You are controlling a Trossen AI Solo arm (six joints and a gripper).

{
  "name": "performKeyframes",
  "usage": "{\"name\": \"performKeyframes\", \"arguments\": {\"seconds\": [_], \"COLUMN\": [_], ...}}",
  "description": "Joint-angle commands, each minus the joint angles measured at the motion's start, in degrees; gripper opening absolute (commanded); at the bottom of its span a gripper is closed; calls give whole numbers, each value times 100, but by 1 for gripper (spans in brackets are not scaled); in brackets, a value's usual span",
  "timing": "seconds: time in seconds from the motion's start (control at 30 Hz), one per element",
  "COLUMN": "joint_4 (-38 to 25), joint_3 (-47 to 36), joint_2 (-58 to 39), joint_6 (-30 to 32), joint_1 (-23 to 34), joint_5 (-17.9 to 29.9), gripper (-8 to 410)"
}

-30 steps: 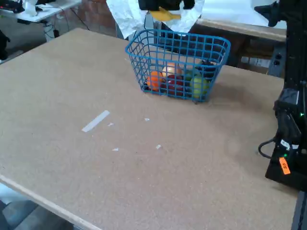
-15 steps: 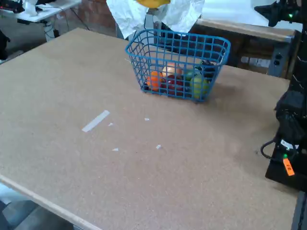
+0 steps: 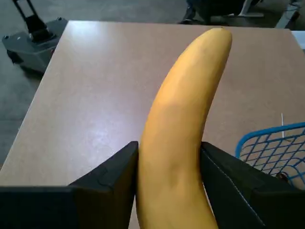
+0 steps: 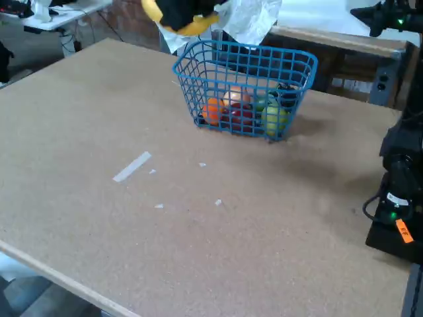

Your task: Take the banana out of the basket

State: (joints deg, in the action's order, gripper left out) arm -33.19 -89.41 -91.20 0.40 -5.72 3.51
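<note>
Banana (image 3: pixel 181 138): yellow, curved, clamped between the two black fingers of the claw (image 3: pixel 169 183), held in the air above and just outside the basket's far left corner in the fixed view. Basket (image 4: pixel 245 69): blue wire grid, standing on the brown worktop (image 4: pixel 165 198), holding an orange fruit (image 4: pixel 213 109), a yellow-green fruit (image 4: pixel 273 119) and other pieces. White tape strip (image 4: pixel 131 166): on the worktop, well apart from the basket, nearer the front.

The small orange tag (image 4: pixel 404 230) on the black arm base carries dark marks too blurred to read.
</note>
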Motion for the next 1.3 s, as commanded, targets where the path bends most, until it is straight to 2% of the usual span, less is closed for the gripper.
{"name": "performKeyframes", "arguments": {"seconds": [0.0, 0.27, 0.57, 0.8, 0.97, 1.13, 1.27], "joint_4": [118, 1429, 1856, 2747, 2782, 2557, 2409], "joint_3": [343, 2072, 3272, 4269, 4599, 4638, 4638], "joint_2": [61, 573, 841, 835, 835, 835, 833], "joint_6": [-116, -9, 428, 713, 909, 1298, 1305], "joint_1": [-243, -240, -221, -208, -157, -42, 70], "joint_5": [310, 348, 415, 463, 463, 494, 490], "gripper": [-1, -1, -1, -1, -1, -1, -1]}}
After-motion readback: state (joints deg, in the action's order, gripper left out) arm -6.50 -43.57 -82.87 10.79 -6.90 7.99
